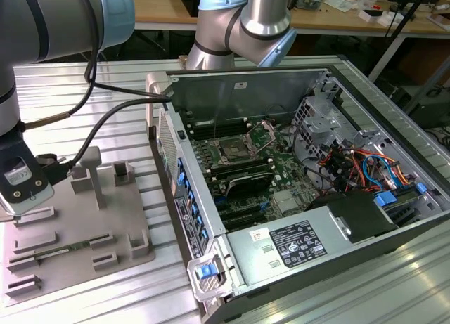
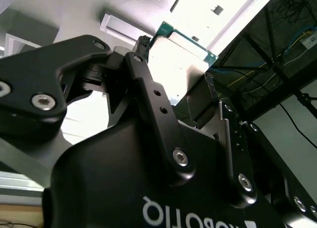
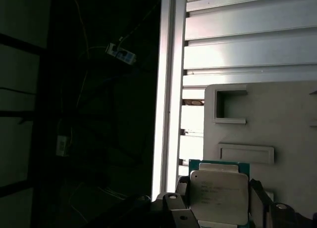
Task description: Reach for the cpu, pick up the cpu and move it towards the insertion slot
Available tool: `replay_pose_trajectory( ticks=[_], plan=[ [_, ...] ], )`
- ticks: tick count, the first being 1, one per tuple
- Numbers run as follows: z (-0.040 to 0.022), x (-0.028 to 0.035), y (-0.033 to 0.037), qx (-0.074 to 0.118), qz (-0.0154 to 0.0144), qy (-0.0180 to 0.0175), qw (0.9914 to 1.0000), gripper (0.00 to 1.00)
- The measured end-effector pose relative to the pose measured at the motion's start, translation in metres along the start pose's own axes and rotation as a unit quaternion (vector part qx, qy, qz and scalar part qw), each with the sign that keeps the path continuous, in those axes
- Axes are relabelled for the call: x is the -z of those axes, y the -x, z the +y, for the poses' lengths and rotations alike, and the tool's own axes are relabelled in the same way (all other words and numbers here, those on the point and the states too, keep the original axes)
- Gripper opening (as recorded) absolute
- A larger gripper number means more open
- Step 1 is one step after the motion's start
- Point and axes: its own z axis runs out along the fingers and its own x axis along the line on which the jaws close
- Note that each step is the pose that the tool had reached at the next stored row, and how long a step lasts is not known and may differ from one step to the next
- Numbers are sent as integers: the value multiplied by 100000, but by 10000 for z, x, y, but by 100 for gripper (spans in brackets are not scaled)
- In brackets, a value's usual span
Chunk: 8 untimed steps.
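Observation:
The cpu (image 3: pixel 218 196), a small square chip with a pale metal top and a green edge, sits between my gripper's fingers in both wrist views. My gripper (image 3: pixel 218 204) is shut on the cpu (image 2: pixel 178 60), one finger (image 2: pixel 142 46) on each side of it. In the exterior view my gripper (image 1: pixel 21 197) hangs over the left end of the grey plastic tray (image 1: pixel 77 229), at that view's far left. The insertion slot (image 1: pixel 232 153), a silver-framed socket with a dark centre, lies on the green motherboard inside the open case, near that view's middle.
The open computer case (image 1: pixel 295 176) holds a power supply (image 1: pixel 295 243), a drive cage and bundled cables (image 1: pixel 358 166). Raised posts (image 1: pixel 95 173) stand on the tray. The slatted aluminium table (image 1: pixel 105 92) ends at an edge (image 3: pixel 168 89) close beside the gripper.

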Motion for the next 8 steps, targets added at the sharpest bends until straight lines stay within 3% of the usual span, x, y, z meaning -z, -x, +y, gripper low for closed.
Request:
replay_pose_trajectory(
  ticks=[8],
  plan=[
    [4,69,-14,-2,-2,2,100000,55]
  ],
)
